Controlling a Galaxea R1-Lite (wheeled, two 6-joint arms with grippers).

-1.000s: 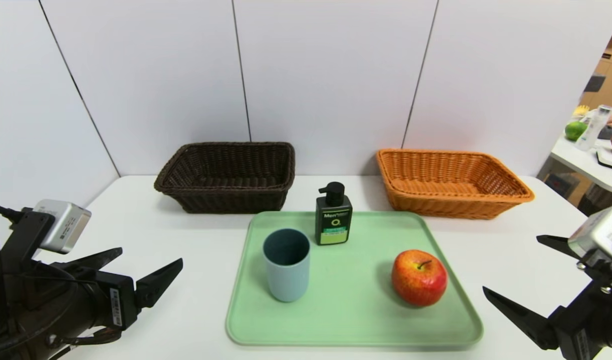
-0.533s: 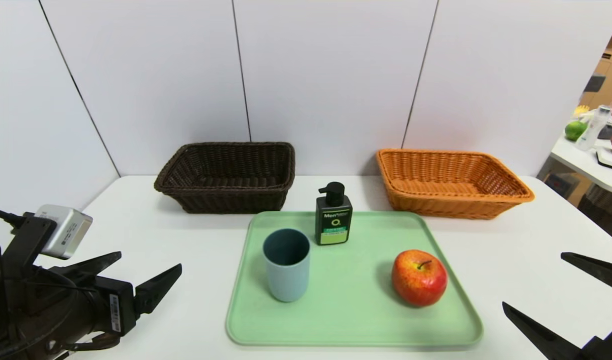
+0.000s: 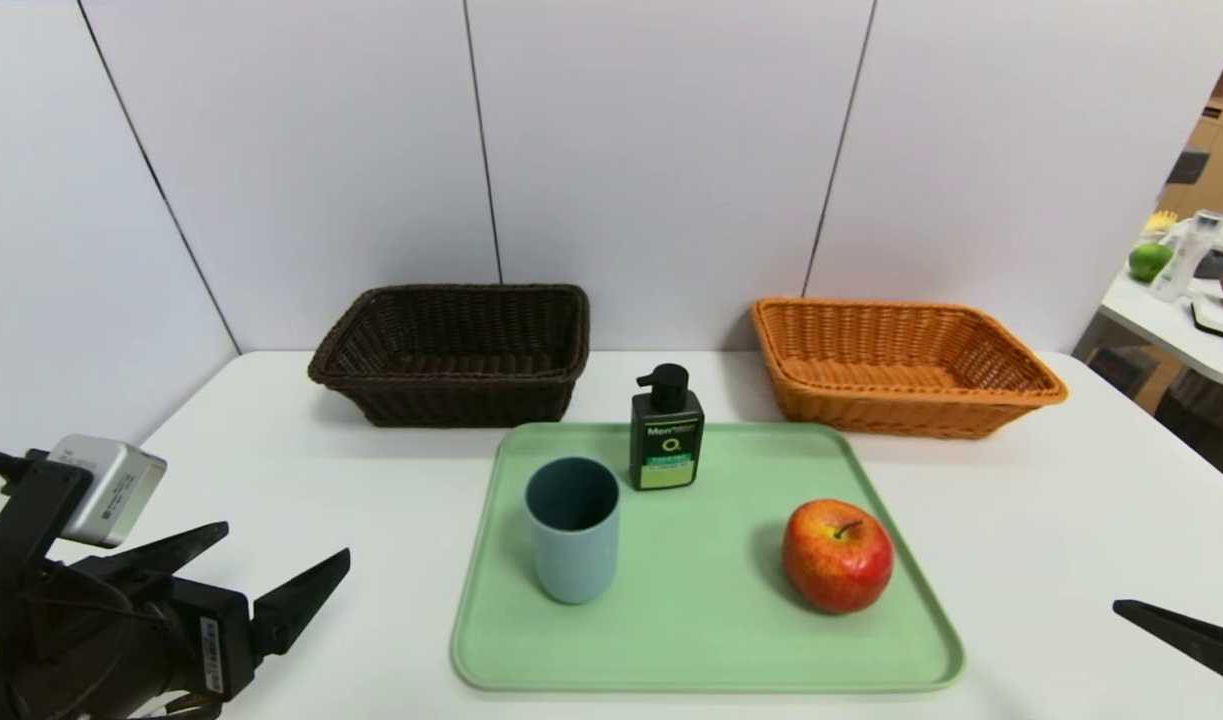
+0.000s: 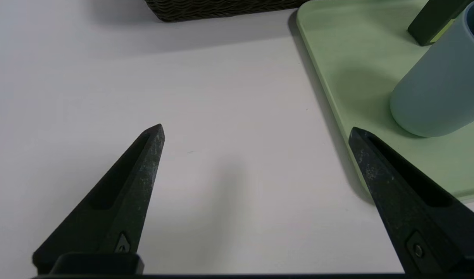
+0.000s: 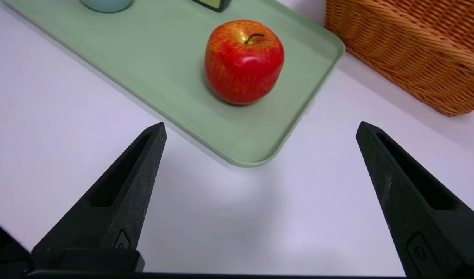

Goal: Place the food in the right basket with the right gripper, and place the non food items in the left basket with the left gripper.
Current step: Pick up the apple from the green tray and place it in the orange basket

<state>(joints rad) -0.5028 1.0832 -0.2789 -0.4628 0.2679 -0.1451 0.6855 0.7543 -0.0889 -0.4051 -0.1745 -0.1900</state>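
The left gripper and right gripper spread wide, holding 0 things, left and right of the tray. It holds 1 cup, 1 bottle and 1 apple. Beyond sit 2 baskets: dark left, orange right.

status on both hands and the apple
left hand open, over table left of tray; right hand open, off tray's right side; apple on tray, nothing between it and right hand

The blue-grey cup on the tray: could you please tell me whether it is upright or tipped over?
Upright: in the head view, the cup stands on its base, its open rim facing up.
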